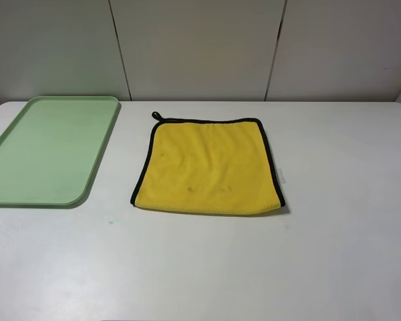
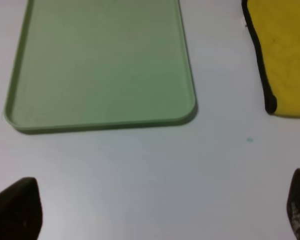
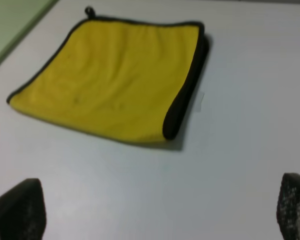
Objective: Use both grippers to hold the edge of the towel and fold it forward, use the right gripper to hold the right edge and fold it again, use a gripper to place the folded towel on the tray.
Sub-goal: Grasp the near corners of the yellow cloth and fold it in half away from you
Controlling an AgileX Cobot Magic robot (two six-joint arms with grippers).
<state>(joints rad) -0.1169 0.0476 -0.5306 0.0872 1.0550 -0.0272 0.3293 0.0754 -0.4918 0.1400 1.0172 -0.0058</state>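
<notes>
The yellow towel [image 1: 207, 167] lies flat on the white table, near the centre. Black binding runs along its far, left and right sides, and the near side is a plain yellow fold. A small black loop [image 1: 156, 116] sits at its far left corner. The right edge of the towel [image 3: 185, 95] shows as a thick doubled black strip. The pale green tray [image 1: 47, 150] lies empty at the far left. Neither gripper shows in the exterior view. The left gripper [image 2: 157, 215] is open over bare table, near the tray [image 2: 100, 65] and the towel's corner [image 2: 290, 60]. The right gripper [image 3: 155, 212] is open, short of the towel [image 3: 115, 80].
The white table [image 1: 334, 254] runs to grey wall panels [image 1: 200, 47] at the back. A small greenish speck [image 1: 111, 221] marks the table near the tray's front corner. A corner of the tray [image 3: 10, 20] shows in the right wrist view.
</notes>
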